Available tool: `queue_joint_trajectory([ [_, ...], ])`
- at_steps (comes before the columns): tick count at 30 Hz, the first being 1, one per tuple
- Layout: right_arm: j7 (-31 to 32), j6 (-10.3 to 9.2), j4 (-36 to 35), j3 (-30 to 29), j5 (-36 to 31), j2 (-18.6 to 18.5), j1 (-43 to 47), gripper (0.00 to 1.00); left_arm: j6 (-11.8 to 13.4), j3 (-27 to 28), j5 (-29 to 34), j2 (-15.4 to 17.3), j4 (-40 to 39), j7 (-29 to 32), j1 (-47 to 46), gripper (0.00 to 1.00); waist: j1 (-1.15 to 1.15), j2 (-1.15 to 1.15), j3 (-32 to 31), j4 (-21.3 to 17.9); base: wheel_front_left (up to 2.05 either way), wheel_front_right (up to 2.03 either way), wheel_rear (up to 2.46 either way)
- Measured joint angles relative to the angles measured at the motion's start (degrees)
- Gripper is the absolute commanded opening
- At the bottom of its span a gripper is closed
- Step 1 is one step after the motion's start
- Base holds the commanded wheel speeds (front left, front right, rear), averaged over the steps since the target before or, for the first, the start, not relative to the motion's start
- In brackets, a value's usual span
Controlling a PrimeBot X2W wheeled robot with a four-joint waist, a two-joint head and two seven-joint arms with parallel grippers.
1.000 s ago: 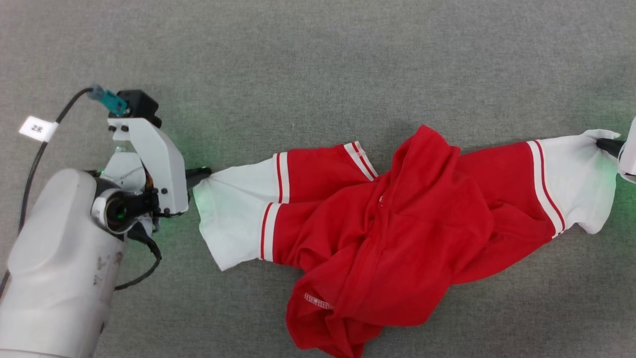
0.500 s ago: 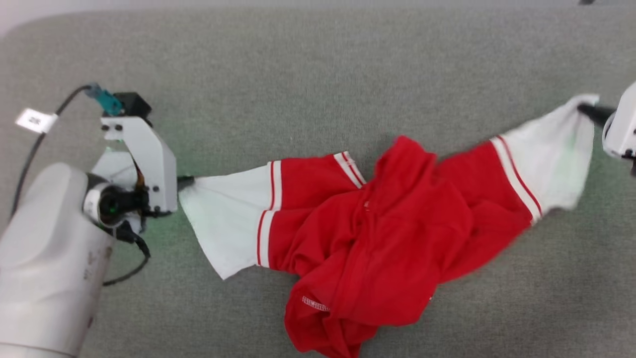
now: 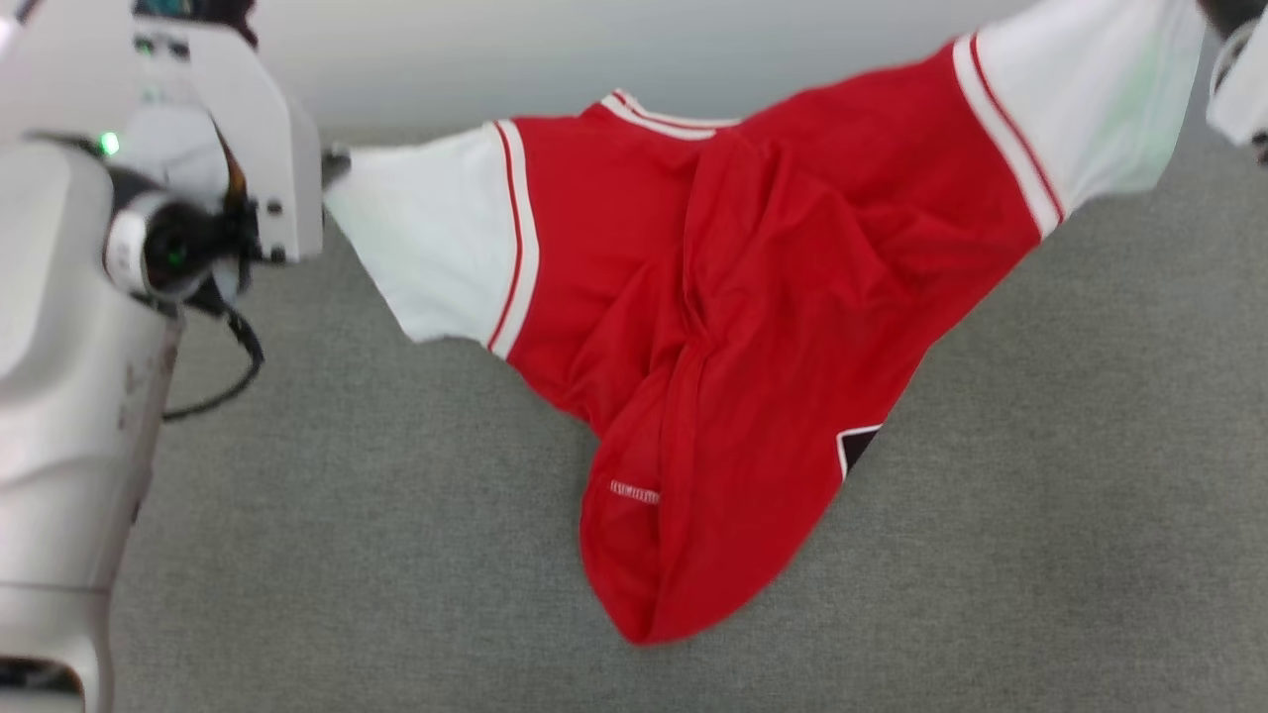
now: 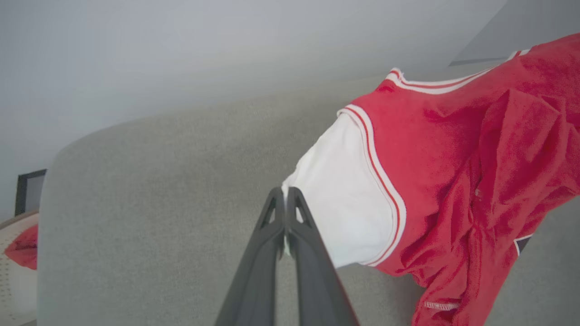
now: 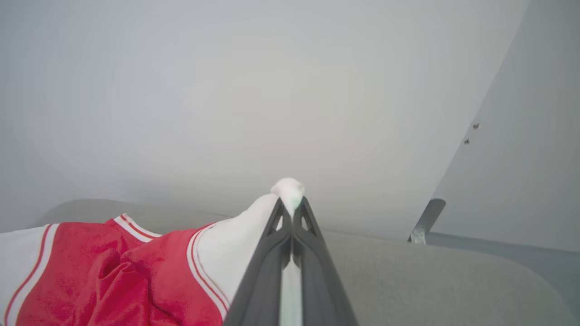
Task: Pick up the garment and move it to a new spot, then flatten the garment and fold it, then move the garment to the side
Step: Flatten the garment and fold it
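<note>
The garment (image 3: pixel 753 297), a red jersey with white sleeves and striped trim, hangs stretched between my two grippers above the grey table (image 3: pixel 396 555). My left gripper (image 3: pixel 335 166) is shut on the tip of one white sleeve (image 4: pixel 344 208). At the view's top right corner, my right gripper (image 3: pixel 1214 12) is shut on the other white sleeve (image 5: pixel 235 244). The left wrist view shows the left gripper (image 4: pixel 286 192) pinching sleeve cloth. In the right wrist view, a white tuft pokes past the right gripper (image 5: pixel 292 203). The red body sags in a fold (image 3: pixel 654 594) low over the table, with a black patch (image 3: pixel 854 446) at its edge.
The table's far edge (image 3: pixel 416 134) meets a pale wall. In the left wrist view a small red cloth (image 4: pixel 22 246) lies on a pale perforated surface beyond the table's end. A metal bar (image 5: pixel 426 219) stands behind the table. A black cable (image 3: pixel 223 376) loops off my left arm.
Both grippers have risen with the sleeves, so the garment has left the table and hangs spread out. The head camera has also tilted, bringing the wall into view.
</note>
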Motion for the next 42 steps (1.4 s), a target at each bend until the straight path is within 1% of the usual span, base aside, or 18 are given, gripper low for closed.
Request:
queue_joint_trajectory([
  [3,-4.57,0.0,1.32,1.35,-2.93,0.42,-3.24,0.0,-0.11,-0.13,0.67,-0.51,0.93,-2.57,-3.15,0.0,0.0,0.0,-1.57,0.07,0.0,0.0,0.0],
  [5,-8.11,0.0,2.67,2.14,-4.67,0.45,-5.13,0.0,-0.2,-0.55,2.16,-0.58,1.86,-4.8,-5.22,0.0,0.0,0.0,-2.56,0.12,0.0,0.0,0.0],
  [11,-16.78,0.01,9.13,3.49,-9.45,0.96,-10.79,0.0,-0.58,-0.83,4.75,-0.74,6.04,-12.85,-11.77,0.0,0.0,0.0,-5.17,0.3,0.0,0.0,0.0],
  [12,-18.35,0.01,10.37,3.35,-9.87,1.19,-11.77,0.0,-0.59,-0.83,5.21,-0.85,6.84,-14.04,-12.88,0.0,0.0,0.0,-5.55,0.34,0.0,0.0,0.0],
  [13,-18.35,0.01,10.37,3.35,-9.87,1.19,-11.77,0.0,-0.59,-0.83,5.21,-0.85,6.84,-14.04,-12.88,0.0,0.0,0.0,-5.55,0.34,0.0,0.0,0.0],
  [14,-19.57,0.01,11.69,3.2,-10.28,1.36,-12.77,0.0,-0.6,-0.81,5.63,-0.93,7.64,-15.39,-13.91,0.0,0.0,0.0,-5.93,0.4,0.0,0.0,0.0],
  [15,-22.41,0.01,13.4,3.31,-11.14,1.55,-14.29,0.0,-0.6,-0.64,5.92,-1.13,9.07,-18.09,-15.74,0.0,0.0,0.0,-6.58,0.53,0.0,0.0,0.0],
  [16,-23.92,0.01,14.28,3.34,-11.54,1.66,-15.08,0.0,-0.62,-0.67,6.26,-1.15,9.77,-19.48,-16.62,0.0,0.0,0.0,-6.86,0.6,0.0,0.0,0.0],
  [17,-23.92,0.01,14.28,3.34,-11.54,1.66,-15.08,0.0,-0.62,-0.67,6.26,-1.15,9.77,-19.48,-16.62,0.0,0.0,0.0,-6.86,0.6,0.0,0.0,0.0],
  [22,-29.51,0.01,18.62,3.15,-13.19,2.15,-18.17,0.0,-0.66,-0.65,7.24,-1.63,12.66,-25.74,-19.94,0.0,0.0,0.0,-7.65,1.05,0.0,0.0,0.0],
  [24,-32.09,0.01,21.45,2.22,-13.9,2.18,-20.29,0.0,-0.67,-0.75,7.65,-2.18,14.63,-28.39,-21.67,0.0,0.0,0.0,-7.6,1.35,0.0,0.0,0.0],
  [33,-33.82,0.01,25.87,2.27,-14.55,3.45,-24.65,0.0,-0.69,-0.66,6.66,-4.21,18.36,-32.26,-25.04,0.0,0.0,0.0,-5.6,1.76,0.0,0.0,0.0],
  [39,-34.03,0.01,27.28,2.67,-15.57,4.02,-30.31,0.0,-0.85,-0.57,6.55,-4.47,19.17,-35.68,-29.64,0.0,0.0,0.0,-1.28,1.92,0.0,0.0,0.0],
  [42,-36.16,0.01,28.39,2.0,-17.48,4.15,-33.91,0.0,-0.26,-0.37,7.53,-4.8,19.68,-38.97,-33.09,0.0,0.0,0.0,1.86,1.91,0.0,0.0,0.0],
])
